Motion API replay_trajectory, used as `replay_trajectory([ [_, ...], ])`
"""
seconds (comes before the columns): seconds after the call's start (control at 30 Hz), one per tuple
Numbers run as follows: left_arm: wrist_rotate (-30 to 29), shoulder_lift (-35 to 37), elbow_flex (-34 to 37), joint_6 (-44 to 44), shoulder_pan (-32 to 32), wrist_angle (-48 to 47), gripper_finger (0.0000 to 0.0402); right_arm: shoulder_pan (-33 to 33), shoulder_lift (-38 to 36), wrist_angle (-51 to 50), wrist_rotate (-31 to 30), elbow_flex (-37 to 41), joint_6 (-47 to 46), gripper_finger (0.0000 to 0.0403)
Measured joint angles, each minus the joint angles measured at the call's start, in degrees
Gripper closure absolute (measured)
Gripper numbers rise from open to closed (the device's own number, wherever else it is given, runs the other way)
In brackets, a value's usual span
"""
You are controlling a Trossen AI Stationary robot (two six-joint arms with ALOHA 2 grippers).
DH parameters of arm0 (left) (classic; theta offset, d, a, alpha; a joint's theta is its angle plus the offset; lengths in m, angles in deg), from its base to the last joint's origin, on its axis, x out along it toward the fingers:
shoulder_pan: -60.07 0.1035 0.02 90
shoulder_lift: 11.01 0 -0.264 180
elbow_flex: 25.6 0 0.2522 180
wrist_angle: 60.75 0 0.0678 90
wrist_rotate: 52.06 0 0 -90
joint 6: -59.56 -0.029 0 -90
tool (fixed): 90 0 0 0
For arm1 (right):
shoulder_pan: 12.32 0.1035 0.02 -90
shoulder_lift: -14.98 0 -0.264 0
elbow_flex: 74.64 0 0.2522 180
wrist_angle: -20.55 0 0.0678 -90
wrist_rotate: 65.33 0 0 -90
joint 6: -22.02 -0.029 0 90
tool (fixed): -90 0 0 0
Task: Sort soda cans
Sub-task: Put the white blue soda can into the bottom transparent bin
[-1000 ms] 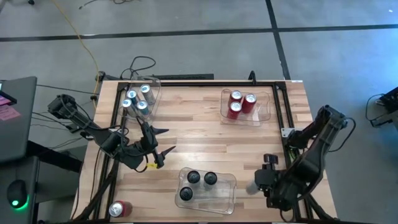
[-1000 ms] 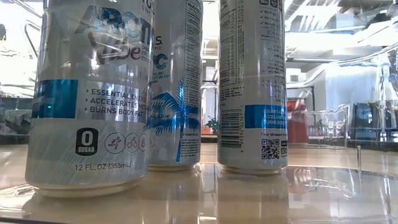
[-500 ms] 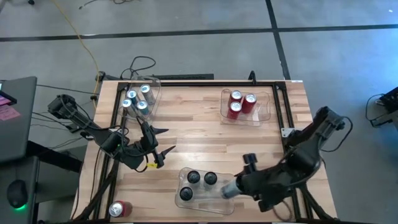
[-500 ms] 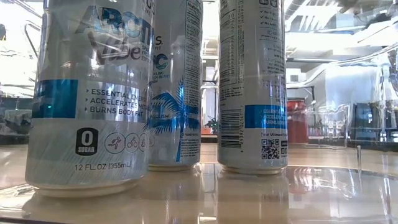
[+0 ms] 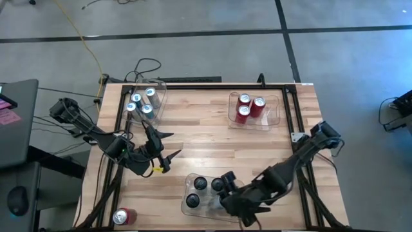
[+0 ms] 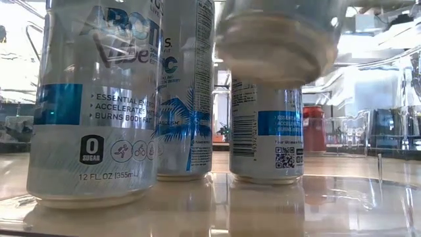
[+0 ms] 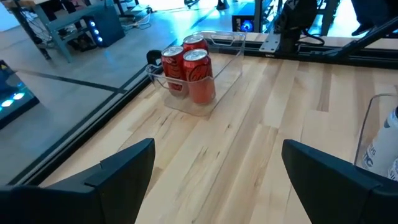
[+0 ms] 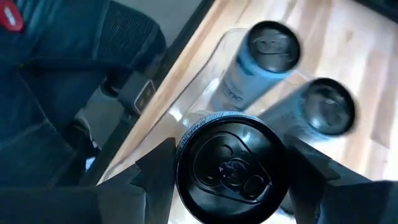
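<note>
A wooden table carries three clear bins and one red can.

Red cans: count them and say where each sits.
4. Three red cans stand in the clear bin at the high view's upper right; the fourth stands upright at the lower-left corner of the table. None seems hidden.

A grey concrete floor, crossed by dark seams, is seen around the wooden table. A yellow cable is laid across it. Bright ceiling lights are seen beyond.
</note>
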Motion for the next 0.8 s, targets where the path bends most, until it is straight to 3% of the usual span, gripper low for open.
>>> replay_trajectory([
  [0.8, 0.2, 0.0, 0.0, 0.6, 0.0, -1.0, 0.0054, -4.9, 7.9, 4.5, 7.1, -0.1, 5.7, 0.0167],
])
